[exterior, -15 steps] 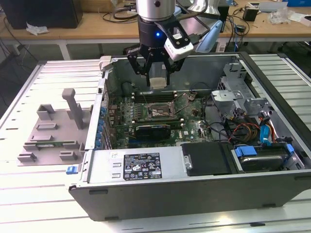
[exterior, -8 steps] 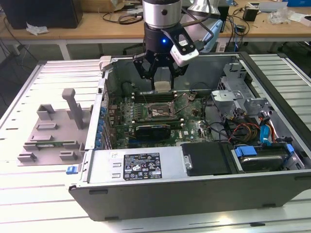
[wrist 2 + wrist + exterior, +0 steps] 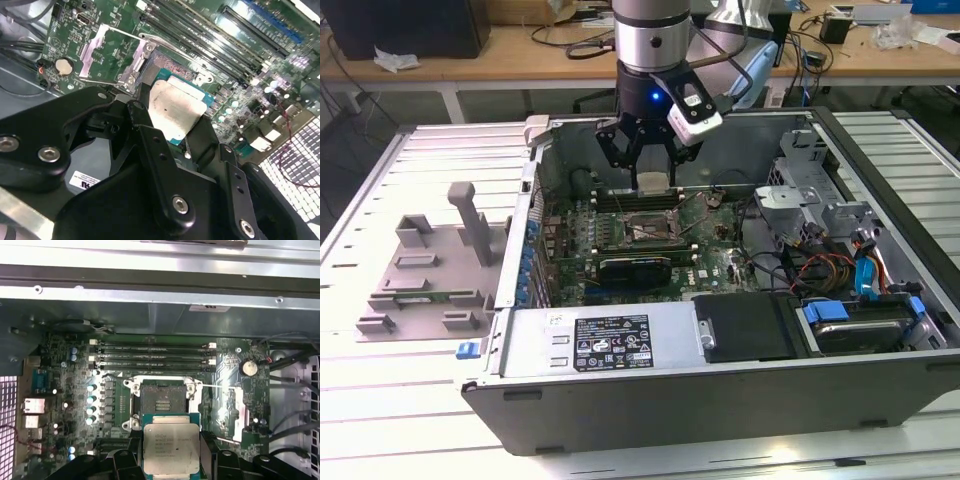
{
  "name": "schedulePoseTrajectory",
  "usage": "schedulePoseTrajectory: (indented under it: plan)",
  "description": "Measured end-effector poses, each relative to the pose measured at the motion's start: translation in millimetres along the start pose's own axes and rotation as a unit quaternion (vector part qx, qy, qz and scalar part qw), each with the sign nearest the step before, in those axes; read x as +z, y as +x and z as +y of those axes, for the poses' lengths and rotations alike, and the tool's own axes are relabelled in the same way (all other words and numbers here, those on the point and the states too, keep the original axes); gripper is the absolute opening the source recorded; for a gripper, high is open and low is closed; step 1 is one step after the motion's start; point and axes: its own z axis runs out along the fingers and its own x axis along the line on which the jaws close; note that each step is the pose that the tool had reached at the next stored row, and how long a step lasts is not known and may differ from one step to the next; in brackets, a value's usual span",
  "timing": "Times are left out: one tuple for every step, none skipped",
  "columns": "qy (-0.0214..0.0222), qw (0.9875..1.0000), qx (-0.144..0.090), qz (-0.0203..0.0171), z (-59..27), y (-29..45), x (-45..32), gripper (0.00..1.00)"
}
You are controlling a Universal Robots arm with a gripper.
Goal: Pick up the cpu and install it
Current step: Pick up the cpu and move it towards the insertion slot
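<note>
The gripper (image 3: 651, 172) is clamped on the cpu (image 3: 653, 182) in the upper middle of the exterior view, inside the open computer case (image 3: 720, 400). The cpu hangs over the motherboard (image 3: 720, 235), near its open socket (image 3: 162, 405).

Open computer case (image 3: 720, 400) on a slatted table (image 3: 380, 420); grey plastic fixture (image 3: 430, 270) just beside, exterior view's left.

cpu (image 3: 171, 448) silver-grey top, green rim; motherboard (image 3: 75, 390) green; fingers (image 3: 205, 137) black; fixture (image 3: 430, 265) plain grey; bench (image 3: 380, 400) looks white, ribbed.
</note>
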Motion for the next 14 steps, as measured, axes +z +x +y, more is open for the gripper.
schedulePoseTrajectory:
  plan:
    - [0.0000,1.0000,0.000,0.0000,1.1,0.0,0.8,0.54]
    - [0.0000,1.0000,0.000,0.0000,2.3,0.0,1.7,0.54]
    - [0.0000,1.0000,0.000,0.0000,3.3,0.0,2.4,0.54]
    - [0.0000,1.0000,0.000,0.0000,4.2,0.0,3.2,0.54]
    - [0.0000,1.0000,0.000,0.0000,5.2,0.0,4.0,0.54]
    - [0.0000,1.0000,0.000,0.0000,6.0,0.0,4.5,0.54]
    - [0.0000,1.0000,0.000,0.0000,6.9,0.0,5.0,0.54]
    - [0.0001,1.0000,0.000,0.0000,8.6,0.0,6.0,0.54]
    - [0.0000,1.0000,0.000,0.0000,9.5,0.0,6.8,0.54]
    - [0.0000,1.0000,0.000,0.0000,10.7,0.0,8.0,0.54]
    - [0.0000,1.0000,0.000,0.0000,12.0,0.0,9.5,0.54]
    - [0.0000,1.0000,0.000,0.0000,13.1,0.0,10.5,0.54]
    - [0.0000,1.0000,0.000,0.0000,13.7,0.1,11.2,0.54]
    - [0.0000,1.0000,0.000,0.0000,13.9,0.1,11.5,0.54]
